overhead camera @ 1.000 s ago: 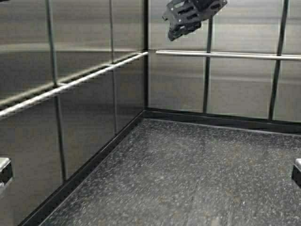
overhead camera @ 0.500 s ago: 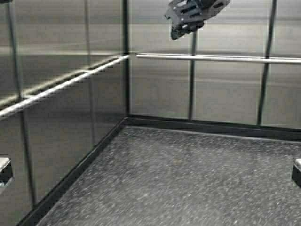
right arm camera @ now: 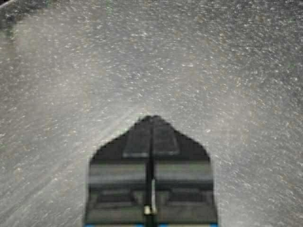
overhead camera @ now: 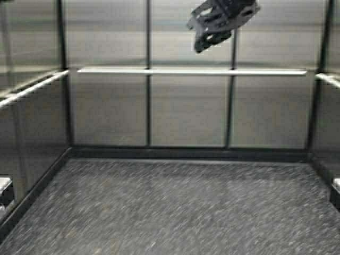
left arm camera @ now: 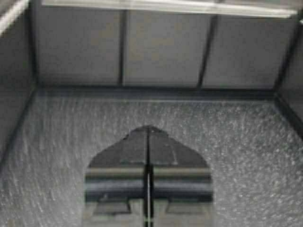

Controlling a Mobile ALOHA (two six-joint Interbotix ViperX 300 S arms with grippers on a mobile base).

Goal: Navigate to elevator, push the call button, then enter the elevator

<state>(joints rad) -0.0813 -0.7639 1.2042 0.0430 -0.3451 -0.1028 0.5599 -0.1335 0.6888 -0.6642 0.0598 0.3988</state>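
Note:
I am inside the elevator (overhead camera: 186, 111): brushed steel panels with dark seams stand straight ahead, and side walls show at both edges. A handrail (overhead camera: 191, 70) runs across the back wall. My right gripper (overhead camera: 204, 42) hangs raised near the top of the high view, tilted down, shut and holding nothing; its wrist view shows the shut gripper (right arm camera: 151, 117) above speckled floor. My left gripper (left arm camera: 148, 128) is shut and empty, held low, facing the back wall (left arm camera: 161, 47). The call button is out of view.
Dark speckled floor (overhead camera: 175, 207) spreads ahead to a black skirting strip (overhead camera: 186, 154). Side handrails show at the left (overhead camera: 32, 87) and right (overhead camera: 329, 79). The walls close the space on three sides.
The robot has turned: the left corner slid far to the left in the high view, the back wall now faces me squarely and the right corner has appeared. The arms keep their poses.

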